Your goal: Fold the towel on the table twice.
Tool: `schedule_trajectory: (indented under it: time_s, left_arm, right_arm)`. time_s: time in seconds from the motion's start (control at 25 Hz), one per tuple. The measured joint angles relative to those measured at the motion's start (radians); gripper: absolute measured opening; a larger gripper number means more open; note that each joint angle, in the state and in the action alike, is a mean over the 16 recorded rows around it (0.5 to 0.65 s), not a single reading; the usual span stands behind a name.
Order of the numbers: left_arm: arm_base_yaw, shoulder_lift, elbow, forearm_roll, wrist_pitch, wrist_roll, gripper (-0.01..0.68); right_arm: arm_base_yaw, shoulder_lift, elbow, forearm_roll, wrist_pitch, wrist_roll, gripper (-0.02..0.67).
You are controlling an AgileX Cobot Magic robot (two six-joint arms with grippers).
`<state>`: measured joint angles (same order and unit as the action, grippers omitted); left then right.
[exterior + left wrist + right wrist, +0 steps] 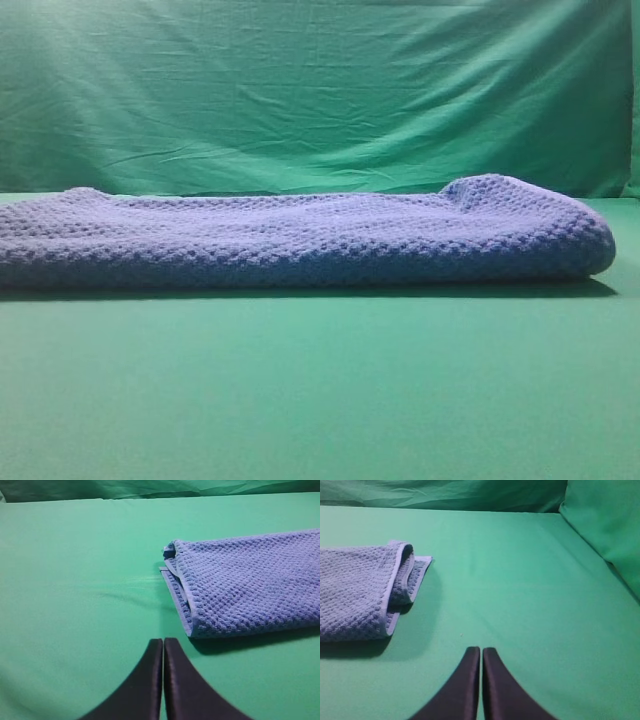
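Both tools, left (163,645) and right (481,652), closed, empty, near the folded towel (300,240).

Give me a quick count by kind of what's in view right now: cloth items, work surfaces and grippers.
Towels: 1, the blue-grey towel, lying folded on the table
Backdrop cloths: 1, the wrinkled green backdrop
Tables: 1, the green table
Grippers: 2, the left gripper and the right gripper, both shut and holding nothing
Total: 5
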<state>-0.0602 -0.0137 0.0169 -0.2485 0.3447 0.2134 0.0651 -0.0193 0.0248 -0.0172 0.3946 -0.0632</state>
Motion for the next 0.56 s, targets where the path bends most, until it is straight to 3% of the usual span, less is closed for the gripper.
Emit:
schedule_trajectory:
  time_s: [0.56]
  left_arm:
    - [0.000, 0.000, 0.000, 0.000, 0.000, 0.000, 0.000]
  right_arm:
    - [0.000, 0.000, 0.000, 0.000, 0.000, 0.001, 0.000]
